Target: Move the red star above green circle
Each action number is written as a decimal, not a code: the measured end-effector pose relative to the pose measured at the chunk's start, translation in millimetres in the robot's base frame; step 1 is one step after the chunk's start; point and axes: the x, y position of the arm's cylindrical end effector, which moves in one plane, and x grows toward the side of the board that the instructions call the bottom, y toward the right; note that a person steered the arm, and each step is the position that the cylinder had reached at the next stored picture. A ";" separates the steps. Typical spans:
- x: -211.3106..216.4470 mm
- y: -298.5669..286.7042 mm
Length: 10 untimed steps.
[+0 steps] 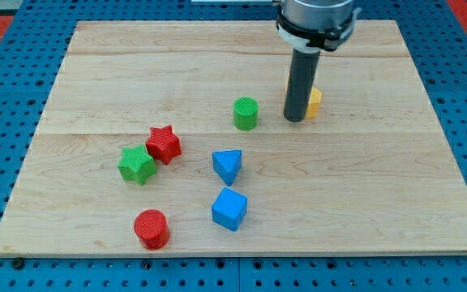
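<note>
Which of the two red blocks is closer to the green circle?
The red star, touching the green star left of centre. It lies down-left of the green circle; the red cylinder sits much farther off, near the view's bottom.

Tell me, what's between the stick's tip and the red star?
The green circle sits near that line between my tip and the red star in the camera view; the rest is bare wood.

Bright, even overhead light; soft short shadows, sharp focus throughout.
</note>
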 end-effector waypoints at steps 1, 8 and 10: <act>-25.5 -48.3; 118.8 -206.2; 25.1 -187.2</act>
